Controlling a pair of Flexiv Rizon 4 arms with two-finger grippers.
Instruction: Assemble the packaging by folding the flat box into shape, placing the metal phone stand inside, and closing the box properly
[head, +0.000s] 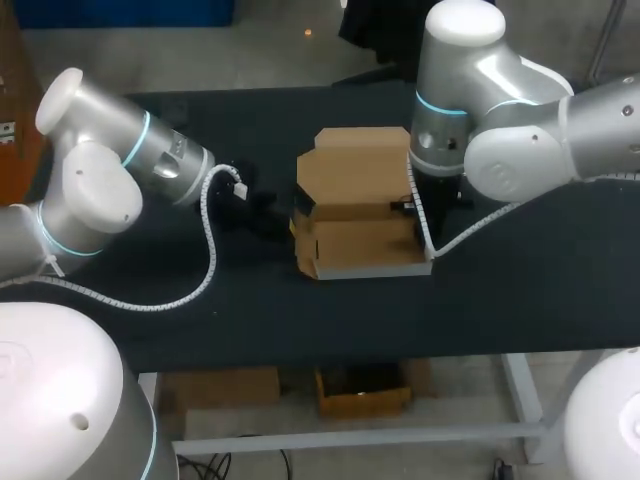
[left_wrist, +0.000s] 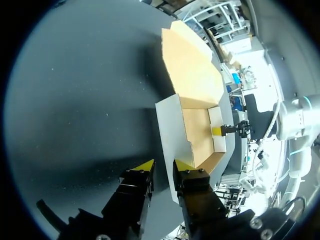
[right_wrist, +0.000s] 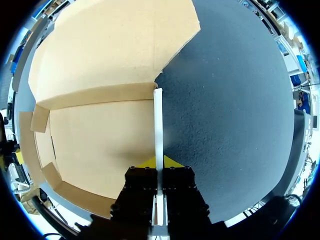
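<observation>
The brown cardboard box (head: 360, 245) stands as an open tray in the middle of the table, its lid flap (head: 355, 170) lying flat towards the back. My right gripper (head: 413, 207) is at the tray's right wall. In the right wrist view it (right_wrist: 160, 162) is shut on that wall's thin white edge (right_wrist: 158, 120). My left gripper (head: 285, 218) is at the tray's left side. In the left wrist view its fingers (left_wrist: 164, 167) stand a little apart, with the lower corner of the left wall (left_wrist: 170, 130) in the gap. The right gripper (left_wrist: 220, 130) shows across the tray. No phone stand shows in any view.
The black table (head: 200, 320) has bare surface in front of the box and to both sides. The left arm's white coiled cable (head: 210, 250) hangs low over the table left of the box.
</observation>
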